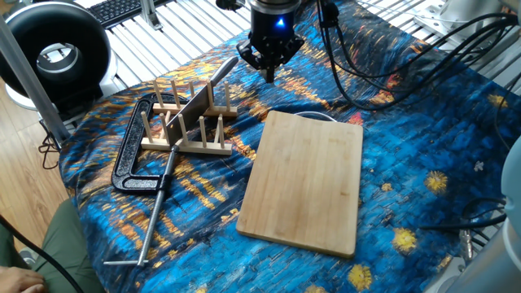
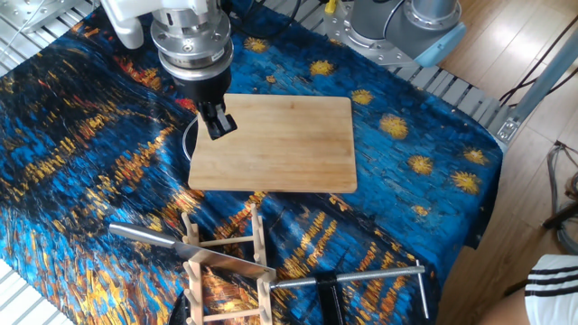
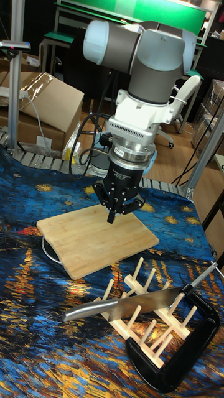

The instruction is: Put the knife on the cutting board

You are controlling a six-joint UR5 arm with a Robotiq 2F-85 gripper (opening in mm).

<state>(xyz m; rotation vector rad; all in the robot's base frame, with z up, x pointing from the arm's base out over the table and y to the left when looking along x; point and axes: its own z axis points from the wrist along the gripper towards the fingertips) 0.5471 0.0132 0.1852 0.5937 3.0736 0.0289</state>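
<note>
One knife (image 3: 134, 303) with broad shiny blade and slim grey handle, held tilted across one pegged rack (image 1: 186, 122), one bare bamboo board (image 1: 308, 181) nearby, one black clamp (image 1: 130, 150), end effector (image 3: 112, 217) closed, empty, raised.

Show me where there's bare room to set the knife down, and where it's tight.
The whole top of the cutting board is bare. The cloth on its far side from the peg rack is open too. It is crowded around the rack: the knife rests in it, and the black C-clamp hugs it.
</note>
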